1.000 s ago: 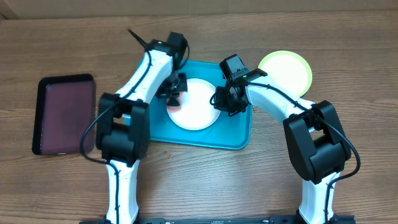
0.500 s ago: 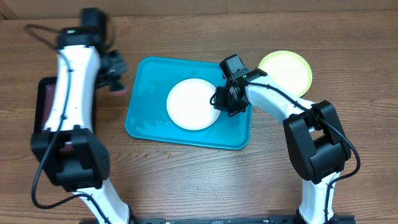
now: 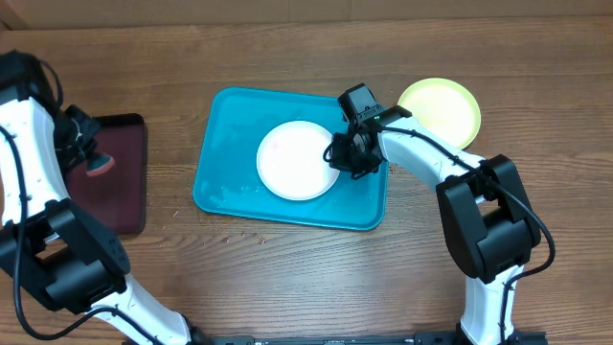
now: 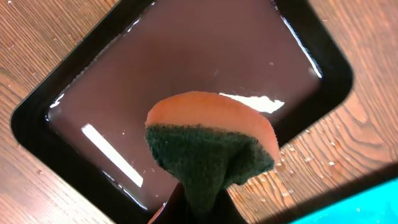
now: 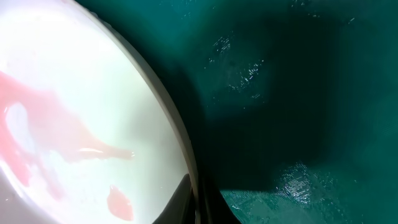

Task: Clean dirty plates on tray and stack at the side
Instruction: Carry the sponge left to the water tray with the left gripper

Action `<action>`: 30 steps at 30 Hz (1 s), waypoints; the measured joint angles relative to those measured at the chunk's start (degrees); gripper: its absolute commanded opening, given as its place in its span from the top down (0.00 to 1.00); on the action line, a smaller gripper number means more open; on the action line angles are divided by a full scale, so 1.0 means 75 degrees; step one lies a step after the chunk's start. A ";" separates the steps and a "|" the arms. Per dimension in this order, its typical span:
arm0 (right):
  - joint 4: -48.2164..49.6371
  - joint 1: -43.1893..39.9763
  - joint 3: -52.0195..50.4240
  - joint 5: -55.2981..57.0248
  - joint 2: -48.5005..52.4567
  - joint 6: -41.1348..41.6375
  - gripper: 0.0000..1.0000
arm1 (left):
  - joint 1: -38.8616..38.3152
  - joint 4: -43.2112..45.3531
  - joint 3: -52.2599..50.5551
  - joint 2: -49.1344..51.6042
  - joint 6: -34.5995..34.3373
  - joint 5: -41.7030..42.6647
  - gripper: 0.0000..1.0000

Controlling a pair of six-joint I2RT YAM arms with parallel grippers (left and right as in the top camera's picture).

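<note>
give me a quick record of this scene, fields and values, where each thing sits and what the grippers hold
left gripper: shut on orange-and-green sponge, above dark maroon rectangular tray
right gripper: shut on rim of white round plastic plate
white plate: on teal rectangular plastic tray, red smear on it
yellow-green round plate: on table, right of teal tray

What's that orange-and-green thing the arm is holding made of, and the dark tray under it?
The sponge looks like soft orange foam with a coarse, matte dark-green scouring layer, fibrous in texture. The dark tray seems hard plastic, maroon with a black rim, glossy: bright light streaks reflect off it.
</note>
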 measured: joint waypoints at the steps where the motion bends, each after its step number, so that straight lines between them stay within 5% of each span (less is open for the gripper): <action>1: -0.0003 0.0000 0.0000 0.0000 0.0000 0.0000 0.96 | 0.0020 0.0090 -0.0090 0.0000 -0.0009 0.0023 0.96; 30: 0.0020 0.0000 -0.0009 0.0000 0.0000 0.0000 0.96 | 0.0029 0.1545 -0.1163 0.0000 -0.0009 -0.0428 0.96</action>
